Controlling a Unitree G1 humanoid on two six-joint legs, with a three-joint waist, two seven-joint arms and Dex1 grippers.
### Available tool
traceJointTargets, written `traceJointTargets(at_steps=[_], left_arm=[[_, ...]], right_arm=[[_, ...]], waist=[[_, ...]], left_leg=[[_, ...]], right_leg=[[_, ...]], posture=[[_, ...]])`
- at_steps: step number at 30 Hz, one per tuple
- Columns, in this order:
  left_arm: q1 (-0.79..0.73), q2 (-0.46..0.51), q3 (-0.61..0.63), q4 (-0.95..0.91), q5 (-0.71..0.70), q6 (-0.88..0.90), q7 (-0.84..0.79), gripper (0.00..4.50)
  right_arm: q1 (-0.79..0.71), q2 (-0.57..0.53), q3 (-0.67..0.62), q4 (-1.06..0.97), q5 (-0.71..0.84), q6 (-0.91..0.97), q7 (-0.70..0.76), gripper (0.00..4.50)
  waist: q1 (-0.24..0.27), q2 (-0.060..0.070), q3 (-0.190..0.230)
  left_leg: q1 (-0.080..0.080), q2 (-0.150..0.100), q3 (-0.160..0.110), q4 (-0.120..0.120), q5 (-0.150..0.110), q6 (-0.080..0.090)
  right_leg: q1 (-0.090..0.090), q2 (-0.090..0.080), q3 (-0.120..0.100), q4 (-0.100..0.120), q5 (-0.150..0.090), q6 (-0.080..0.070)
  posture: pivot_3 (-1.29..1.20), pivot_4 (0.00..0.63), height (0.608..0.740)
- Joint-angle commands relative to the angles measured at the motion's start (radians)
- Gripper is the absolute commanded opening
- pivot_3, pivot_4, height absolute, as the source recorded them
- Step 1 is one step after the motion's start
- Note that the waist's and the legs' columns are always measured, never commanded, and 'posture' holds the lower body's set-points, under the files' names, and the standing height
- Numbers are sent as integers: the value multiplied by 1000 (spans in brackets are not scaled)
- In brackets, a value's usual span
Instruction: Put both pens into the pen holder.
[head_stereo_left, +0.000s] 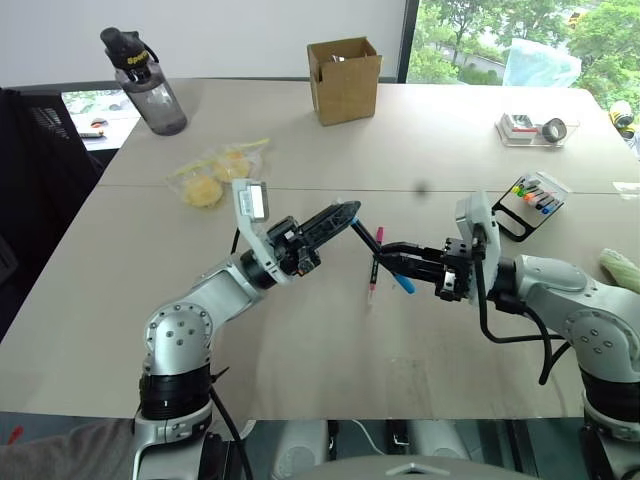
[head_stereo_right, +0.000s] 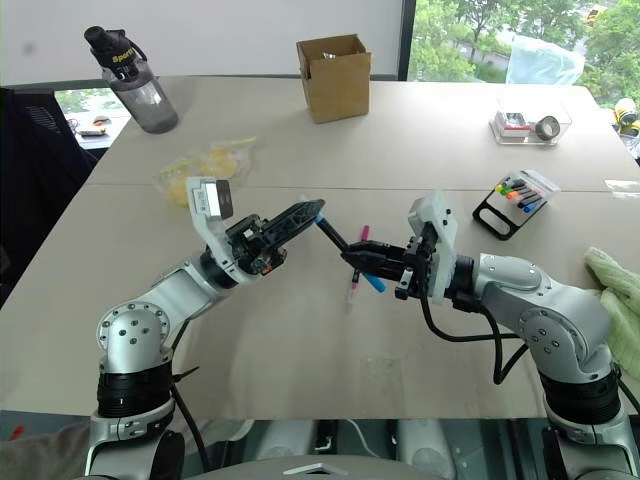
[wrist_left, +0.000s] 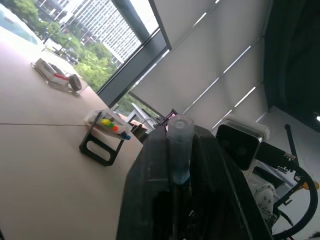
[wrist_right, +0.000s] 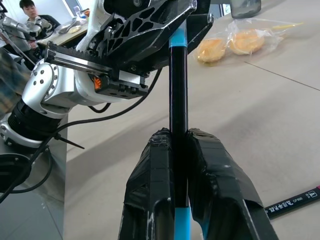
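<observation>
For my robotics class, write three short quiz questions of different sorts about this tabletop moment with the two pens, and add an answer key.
1. True or false: the blue-capped pen is pinched by both the left gripper and the right gripper.
2. Where is the magenta-capped pen? A) in the pen holder B) lying on the table C) in the cardboard box
3. Fill in: the pen holder sits on the robot's ____ side of the table.

Key
1. True; both are shut on its barrel, one near each end.
2. B; it lies on the table under the grippers.
3. Right.
</observation>
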Motion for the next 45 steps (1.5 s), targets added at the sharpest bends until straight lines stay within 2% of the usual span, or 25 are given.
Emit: traceJointTargets(at_steps=[1, 2, 3, 5, 8, 13, 18, 25, 30, 31, 34, 39, 40, 42, 44, 45], left_arm=[[-11, 20, -10, -26, 21, -12, -30, 0], [-15, 27, -13, -22, 35, -15, -38, 0], [-22, 40, -19, -20, 57, -18, -55, 0], [-34, 90, -54, -22, 132, -26, -116, 0], [-42, 197, -145, -29, 301, -81, -252, 0], [-78, 278, -216, -22, 449, -155, -379, 0], [-99, 312, -261, -36, 546, -196, -443, 0], [-105, 297, -262, -55, 571, -203, -458, 0], [-93, 284, -256, -54, 568, -199, -460, 0], [-93, 281, -256, -52, 570, -200, -460, 0], [-99, 257, -244, -42, 556, -190, -437, 0], [-102, 236, -230, -28, 544, -166, -418, 0], [-102, 233, -224, -26, 534, -160, -419, 793], [-104, 215, -210, -23, 542, -170, -390, 1311], [-105, 190, -189, -20, 548, -173, -344, 2252], [-105, 184, -175, -24, 533, -164, -338, 2892]], right_arm=[[-25, -16, 1, -30, 19, -10, 12, 1166], [-28, -23, 3, -29, 13, -9, 11, 1856], [-32, -28, 6, -26, 1, -5, -2, 2079], [-49, -42, 8, -15, 11, 26, -13, 2936], [-94, -91, 30, -5, 45, 107, 1, 2936], [-190, -150, 138, 15, 23, 237, 0, 2936], [-271, -93, 215, 46, 24, 342, -44, 2936], [-329, 10, 230, 126, -20, 392, -101, 2936], [-350, 40, 214, 153, -38, 400, -116, 1831], [-352, 42, 212, 155, -41, 401, -117, 1078], [-353, 51, 202, 159, -42, 404, -123, 41], [-346, 41, 209, 136, -44, 396, -103, 39], [-344, 30, 215, 122, -45, 385, -86, 39], [-334, 11, 212, 97, -41, 366, -59, 39], [-316, -10, 203, 80, -53, 345, -53, 39], [-307, -21, 197, 73, -61, 336, -54, 39]], waist=[[0, 0, 0], [0, 0, 0], [0, 0, 0], [0, 0, 0], [0, 0, 0], [0, 0, 0], [-1, 0, 0], [1, 0, 0], [-2, 0, 0], [-2, 0, 0], [-2, 0, 0], [-2, 0, 0], [-2, 0, 0], [-2, 0, 0], [-2, 0, 0], [-2, 0, 0]], left_leg=[[0, 0, 0, 0, 0, 0], [0, 0, 0, 0, 0, 0], [0, 0, 0, 0, 0, 0], [0, 0, 0, 0, 0, 0], [0, 0, 0, 0, 0, 0], [0, 0, 0, 0, 0, 0], [-1, 0, 0, 0, 0, 0], [-2, 0, 0, 0, 0, 0], [-2, 0, 0, 0, 0, 0], [-2, 0, 0, 0, 0, 0], [-2, 1, 0, 0, 0, 0], [-2, 1, 0, 0, 0, 0], [-2, 0, 0, 0, 0, 0], [-3, 1, 0, 0, 0, 0], [-3, 1, 0, 0, 0, 1], [-3, 1, 0, 0, 0, 1]], right_leg=[[0, 0, 0, 0, 0, 0], [0, 0, 0, 0, 0, 0], [0, 0, 0, 0, 0, 0], [0, 0, 0, 0, 0, 0], [0, 1, 0, 0, 0, 0], [0, 1, 0, -1, 0, 0], [-1, 0, 0, -1, 0, 0], [-1, 0, 0, -2, 0, 0], [-1, -2, 0, -2, 0, 0], [-1, -2, 0, -2, 0, 0], [-1, -1, -1, -2, 0, 0], [-1, -2, -1, -2, 0, 0], [-1, -2, -1, -2, 0, 0], [-2, -1, -1, -2, 0, 0], [-2, -2, -1, -2, 0, 0], [-1, -2, -1, -2, 0, 0]], posture=[[0, 150, 736], [0, 150, 736], [0, 150, 736], [0, 150, 736], [0, 150, 736], [0, 150, 736], [0, 150, 736], [0, 150, 736], [0, 150, 736], [0, 150, 736], [0, 150, 736], [0, 150, 736], [0, 150, 736], [0, 150, 736], [0, 150, 736], [0, 150, 736]])
